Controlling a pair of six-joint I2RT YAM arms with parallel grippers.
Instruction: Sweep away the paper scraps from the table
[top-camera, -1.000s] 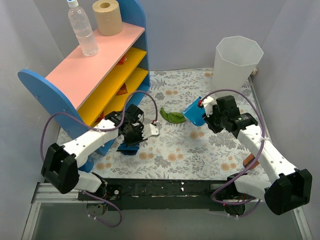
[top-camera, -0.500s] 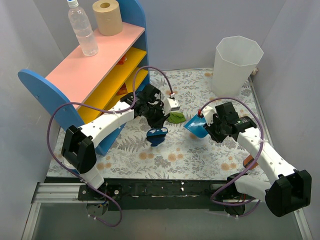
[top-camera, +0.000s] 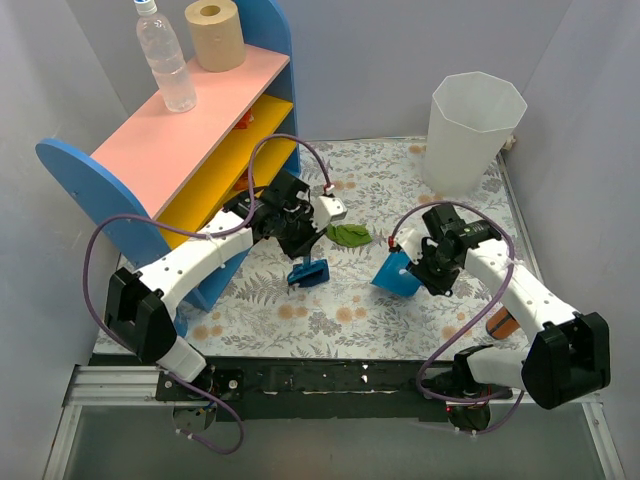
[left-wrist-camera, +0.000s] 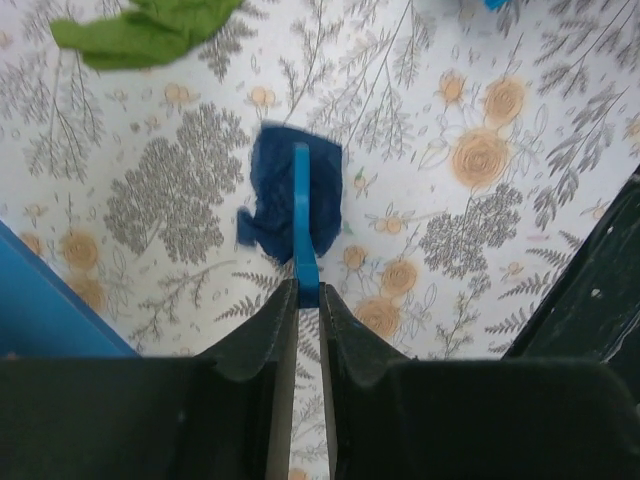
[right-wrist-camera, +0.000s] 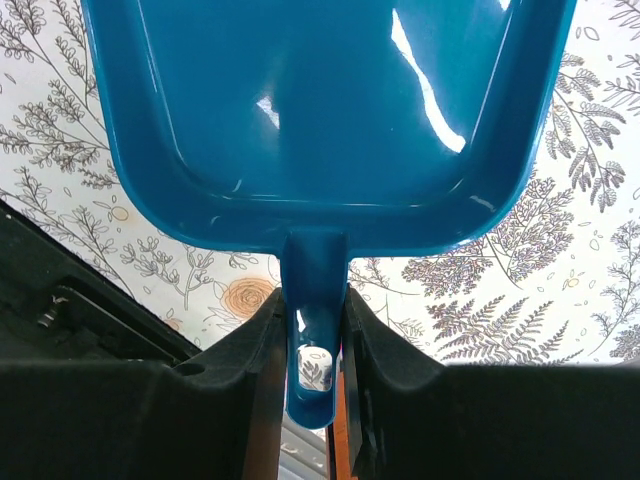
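A green paper scrap (top-camera: 350, 235) lies mid-table (top-camera: 340, 312); it also shows at the top of the left wrist view (left-wrist-camera: 140, 30). My left gripper (top-camera: 303, 256) (left-wrist-camera: 305, 295) is shut on the thin handle of the small blue brush (top-camera: 307, 272) (left-wrist-camera: 302, 215), just near-left of the green scrap. A ragged navy patch (left-wrist-camera: 270, 200) sits under the brush; I cannot tell whether it is bristles or a navy scrap. My right gripper (top-camera: 426, 268) (right-wrist-camera: 312, 305) is shut on the handle of the blue dustpan (top-camera: 395, 276) (right-wrist-camera: 330, 110), which is empty and sits low, right of the scrap.
A tall white bin (top-camera: 472, 125) stands at the back right. The pink-and-yellow shelf (top-camera: 190, 140) with a bottle and a paper roll runs along the left. An orange object (top-camera: 500, 323) lies by the right arm near the front edge.
My left arm has moved the brush a short way from beside the shelf to mid-table beside the green scrap. My right arm has brought the dustpan nearer and lower, toward the table.
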